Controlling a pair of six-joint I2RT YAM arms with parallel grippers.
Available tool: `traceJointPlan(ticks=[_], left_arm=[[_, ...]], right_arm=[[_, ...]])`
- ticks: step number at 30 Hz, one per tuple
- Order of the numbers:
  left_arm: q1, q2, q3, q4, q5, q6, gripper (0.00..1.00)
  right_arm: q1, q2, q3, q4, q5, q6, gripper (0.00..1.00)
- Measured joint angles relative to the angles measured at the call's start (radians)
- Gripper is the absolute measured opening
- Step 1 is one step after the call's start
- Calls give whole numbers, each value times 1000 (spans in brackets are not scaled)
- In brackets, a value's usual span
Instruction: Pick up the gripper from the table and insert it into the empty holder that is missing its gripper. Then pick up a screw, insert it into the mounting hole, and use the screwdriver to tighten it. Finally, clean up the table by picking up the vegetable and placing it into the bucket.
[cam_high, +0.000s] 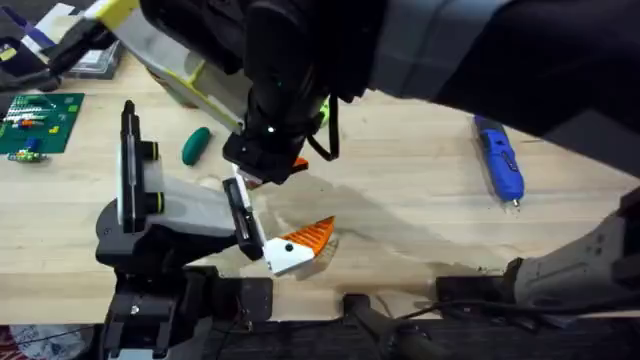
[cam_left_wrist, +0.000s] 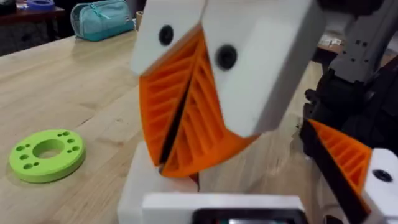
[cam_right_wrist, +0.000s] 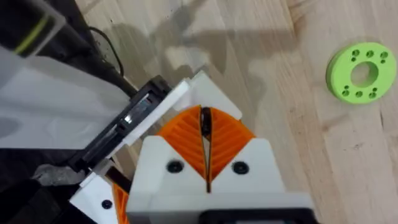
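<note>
We find the right gripper (cam_high: 268, 168) hanging just over the holder (cam_high: 150, 210), its fingers (cam_right_wrist: 186, 146) pressed together; whether they pinch anything we cannot tell. The white-and-orange gripper piece (cam_high: 295, 245) lies at the holder's black jaw end, touching it. We judge it is being fitted there, though its seating is unconfirmed. The screwdriver (cam_high: 498, 160) lies well apart, far right. The vegetable (cam_high: 195, 145) lies far left, not yet binned.

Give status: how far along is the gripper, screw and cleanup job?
Early. The loose white-and-orange gripper sits at the holder's black end; I cannot tell whether it is seated. In hand: the right gripper, shut, works close by that joint. Left to do: the screwdriver lies untouched and the vegetable is on the table.
</note>
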Motion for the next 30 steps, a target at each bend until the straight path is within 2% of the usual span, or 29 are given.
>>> traceJointPlan(ticks=[15,30], left_arm=[[2,0,0,0,0,2,985],[2,0,0,-1,5,-6,985]], right_arm=[[0,0,-7,57,0,0,9],[0,5,-7,35,0,0,9]])
